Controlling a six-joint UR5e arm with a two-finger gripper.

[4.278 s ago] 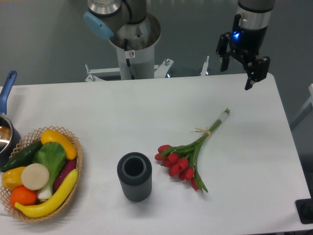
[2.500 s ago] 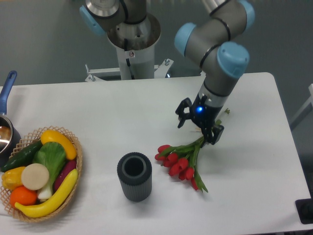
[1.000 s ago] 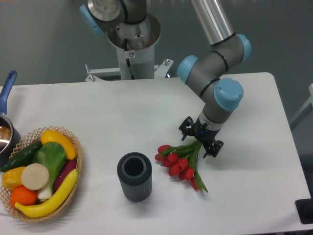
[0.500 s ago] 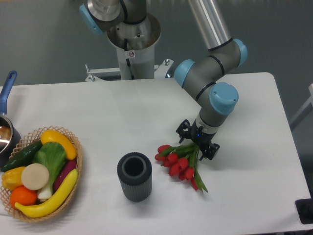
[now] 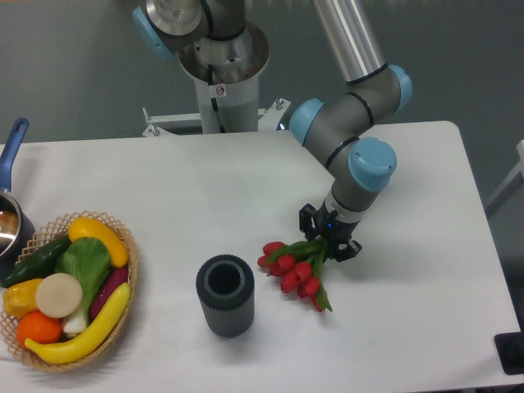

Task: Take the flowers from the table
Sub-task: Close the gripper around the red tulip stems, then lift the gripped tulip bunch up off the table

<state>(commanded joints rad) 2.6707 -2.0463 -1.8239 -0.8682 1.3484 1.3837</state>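
The gripper (image 5: 328,237) has its jaws closed on the green stems of the flowers (image 5: 293,269), just above the red blooms. The blooms fan out below and to the left of the jaws, low over the white table (image 5: 246,188); whether they touch it cannot be told. Farther left of the jaws stands a dark ribbed cup (image 5: 224,295), upright and apart from the blooms. Well beyond it, at the table's left edge, sits a wicker basket (image 5: 128,262) of vegetables, with a blue-handled pot (image 5: 11,164) behind it.
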